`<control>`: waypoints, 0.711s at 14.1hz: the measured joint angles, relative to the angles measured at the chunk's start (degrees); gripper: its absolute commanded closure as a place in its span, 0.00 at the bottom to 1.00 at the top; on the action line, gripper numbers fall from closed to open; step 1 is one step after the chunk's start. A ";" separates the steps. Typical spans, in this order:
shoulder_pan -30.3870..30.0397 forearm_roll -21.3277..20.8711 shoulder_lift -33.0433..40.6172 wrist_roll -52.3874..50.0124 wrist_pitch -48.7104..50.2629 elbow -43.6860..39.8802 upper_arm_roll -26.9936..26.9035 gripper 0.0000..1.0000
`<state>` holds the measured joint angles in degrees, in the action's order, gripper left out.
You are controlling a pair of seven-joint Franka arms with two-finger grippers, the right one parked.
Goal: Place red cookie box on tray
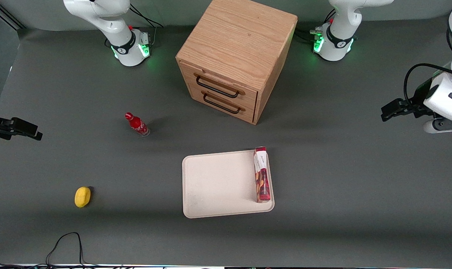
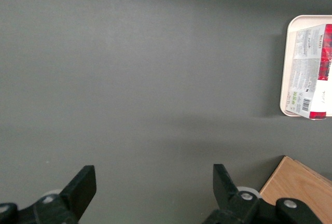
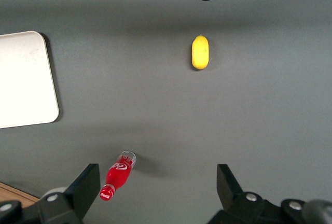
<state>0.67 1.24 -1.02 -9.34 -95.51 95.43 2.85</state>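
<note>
**Op:** I have the red cookie box lying flat on the tray, right along the tray's short edge at the working arm's end, its white end pointing toward the drawer cabinet. From here the placement looks done.

**Obs:** And the gripper?

**Op:** It hangs well apart from the tray, out toward the working arm's end of the table. On my wrist feed the fingers stand wide apart over bare table, holding nothing.

**Obs:** If you had to reseat the box, how would it handle?

**Op:** I judge it light, thin cardboard: stiff along its length but easy to dent if I squeeze hard. The printed faces are probably a bit slick. I would come down over the middle of its length and close across the narrow width, so it stays balanced and doesn't swing.

**Obs:** Any worry?

**Op:** It sits very close to the rim, and I can't tell whether it touches it. A finger going down on that side could catch the rim. The red bottle and the yellow object lie well off, toward the parked arm's end.
</note>
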 measured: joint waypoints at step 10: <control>0.00 0.16 -1.34 0.00 5.64 -2.89 -0.69 0.00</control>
<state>0.67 1.40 -2.35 -9.34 -89.87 92.55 2.16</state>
